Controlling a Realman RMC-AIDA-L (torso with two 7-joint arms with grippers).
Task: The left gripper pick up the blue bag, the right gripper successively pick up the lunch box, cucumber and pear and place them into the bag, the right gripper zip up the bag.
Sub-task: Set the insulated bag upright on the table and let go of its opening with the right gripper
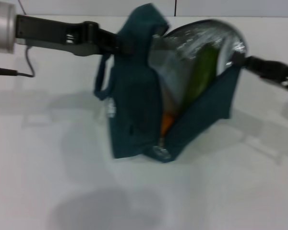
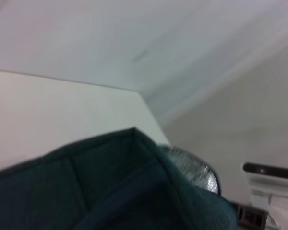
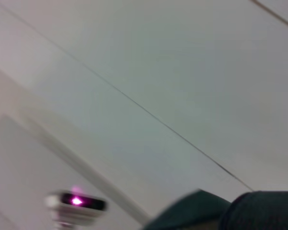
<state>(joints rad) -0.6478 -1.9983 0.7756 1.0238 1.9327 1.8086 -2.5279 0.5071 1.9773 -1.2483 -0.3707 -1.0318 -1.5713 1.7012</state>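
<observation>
A dark teal blue bag [image 1: 134, 96] fills the centre of the head view, standing on a white table [image 1: 48, 182] with its base at lower centre and its top reaching the upper edge of the frame. Its mouth gapes open toward the right, showing crinkled silver foil lining [image 1: 182, 52]. Inside the opening, a long green cucumber [image 1: 204, 72] stands on end against the lining, right of centre. Below it, deep in the narrow end of the opening, a patch of orange shows, likely the pear [image 1: 166, 123]. A lunch box cannot be made out inside the bag. A loop handle [image 1: 102, 79] hangs down the bag's left side, and the metal zipper end [image 1: 162, 152] sits at the bottom of the opening.

The left gripper [image 1: 116, 43] reaches in from the upper left of the frame on a black arm with a silver wrist [image 1: 1, 28]. Its tip meets the bag's upper left fabric and appears clamped on it, holding the top of the bag up.

The right gripper [image 1: 247, 61] comes in from the right edge, its tip touching the upper right rim of the open mouth. Whether its jaws are closed on anything cannot be told.

In the left wrist view, teal fabric [image 2: 110, 187] fills the lower half, with a sliver of foil lining [image 2: 194, 170] beside it. In the right wrist view, only a bit of teal fabric [image 3: 259, 211] shows at the lower right, against a pale background.
</observation>
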